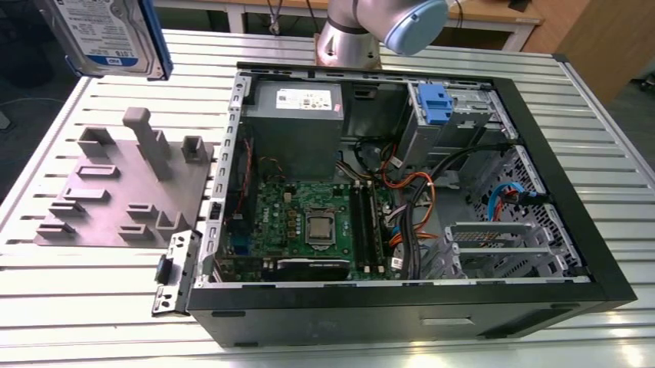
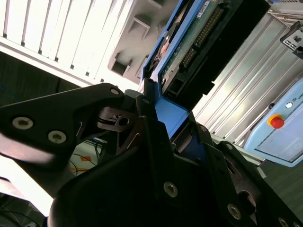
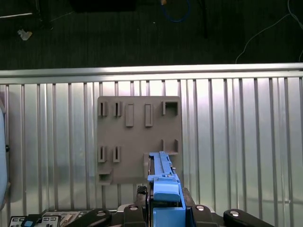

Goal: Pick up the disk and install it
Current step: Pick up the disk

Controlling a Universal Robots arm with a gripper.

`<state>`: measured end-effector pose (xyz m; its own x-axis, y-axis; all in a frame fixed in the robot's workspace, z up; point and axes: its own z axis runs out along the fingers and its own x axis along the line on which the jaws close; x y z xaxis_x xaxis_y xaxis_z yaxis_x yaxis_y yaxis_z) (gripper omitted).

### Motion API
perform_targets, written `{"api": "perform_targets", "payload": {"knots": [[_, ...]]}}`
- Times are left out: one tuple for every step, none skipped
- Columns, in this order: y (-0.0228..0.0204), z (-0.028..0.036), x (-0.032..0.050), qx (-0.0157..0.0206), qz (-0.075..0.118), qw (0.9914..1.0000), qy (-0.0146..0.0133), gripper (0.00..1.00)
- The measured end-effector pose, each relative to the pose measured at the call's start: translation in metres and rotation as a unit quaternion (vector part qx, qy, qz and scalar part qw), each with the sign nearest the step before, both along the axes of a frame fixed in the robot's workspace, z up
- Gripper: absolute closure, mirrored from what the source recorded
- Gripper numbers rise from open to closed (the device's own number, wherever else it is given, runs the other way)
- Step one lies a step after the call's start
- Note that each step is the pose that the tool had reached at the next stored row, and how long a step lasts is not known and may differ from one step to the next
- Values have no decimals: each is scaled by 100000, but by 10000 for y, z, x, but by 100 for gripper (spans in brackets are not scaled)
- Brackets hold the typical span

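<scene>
Holding disk [image 1: 107,34] aloft over table [image 1: 92,307], above fixture [image 1: 113,192], well apart from case [image 1: 389,314] | pincer [image 2: 173,120] closed tight on disk's blue frame | pickup: done | install: not yet done, disk outside case

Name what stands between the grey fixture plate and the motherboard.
The case's metal side wall separates the fixture plate from the motherboard, in the exterior view.

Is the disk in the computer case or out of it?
Out. The disk hangs high at the exterior view's left, apart from the open case, its blue frame in the gripper.
</scene>
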<state>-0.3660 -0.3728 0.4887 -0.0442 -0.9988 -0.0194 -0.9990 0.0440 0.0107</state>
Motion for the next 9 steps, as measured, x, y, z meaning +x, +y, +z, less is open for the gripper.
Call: {"api": "perform_targets", "payload": {"knots": [[-1, 0, 4, 1, 1, 100000, -3, 63], [-1, 0, 9, 2, 2, 100000, -2, 63], [-1, 0, 14, 2, 1, 100000, -1, 63], [-1, 0, 19, 3, 0, 100000, -5, 63], [-1, 0, 24, 3, 0, 100000, -4, 63], [-2, 0, 30, 0, 4, 100000, 0, 63], [-2, 0, 35, 2, 1, 100000, -4, 63], [-2, 0, 41, -1, 2, 100000, 1, 63], [-2, 0, 46, 1, 1, 100000, -2, 63]]}}
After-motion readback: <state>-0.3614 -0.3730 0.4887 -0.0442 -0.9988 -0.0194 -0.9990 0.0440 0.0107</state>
